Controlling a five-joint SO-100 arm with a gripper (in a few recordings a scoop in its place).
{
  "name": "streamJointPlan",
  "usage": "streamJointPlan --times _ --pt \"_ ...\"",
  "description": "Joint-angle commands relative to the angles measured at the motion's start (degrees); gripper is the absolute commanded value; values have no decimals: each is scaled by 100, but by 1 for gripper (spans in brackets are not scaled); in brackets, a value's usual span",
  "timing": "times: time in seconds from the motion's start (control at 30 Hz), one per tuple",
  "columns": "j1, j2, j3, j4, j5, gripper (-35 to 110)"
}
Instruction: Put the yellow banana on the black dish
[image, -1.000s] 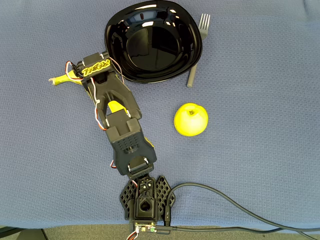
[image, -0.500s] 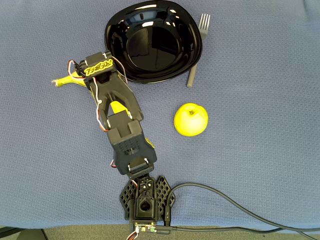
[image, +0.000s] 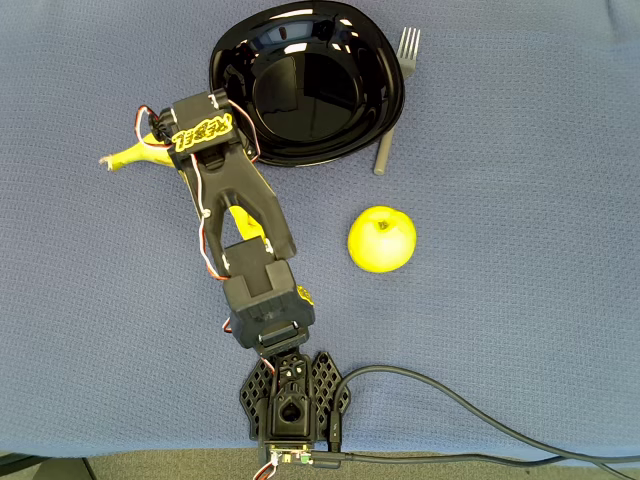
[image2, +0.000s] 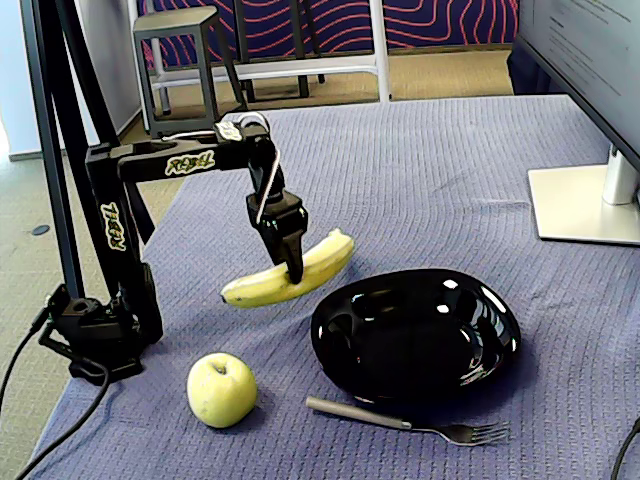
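Yellow banana (image2: 290, 275) clamped at mid-length in the jaws (image2: 292, 268), hanging clear of the desk (image2: 420, 180) just beside the black dish (image2: 415, 330). Probably light, soft-skinned, bruisable; likely balanced by the middle hold, so best kept gentle against slipping or swinging.

the arm (image2: 150, 165) is matt black plastic with boxy links, and yellow lettering runs along its horizontal link and down its upright link. thin red, white and black wires loop loosely at the joints, seen near the wrist in the overhead view, and a white cable drops beside the gripper (image2: 290, 262), whose fingers are black too. the base (image: 292, 398) is a black lattice-patterned mount with a small circuit board at its near edge, from which a thick black cable (image: 480, 420) trails to the right.
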Motion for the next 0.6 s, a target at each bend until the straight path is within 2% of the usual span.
streamJointPlan --times 0.0,0.57 --pt "290 712 -659 141 158 0" --pt "1389 352 -2549 1230 -70 0"
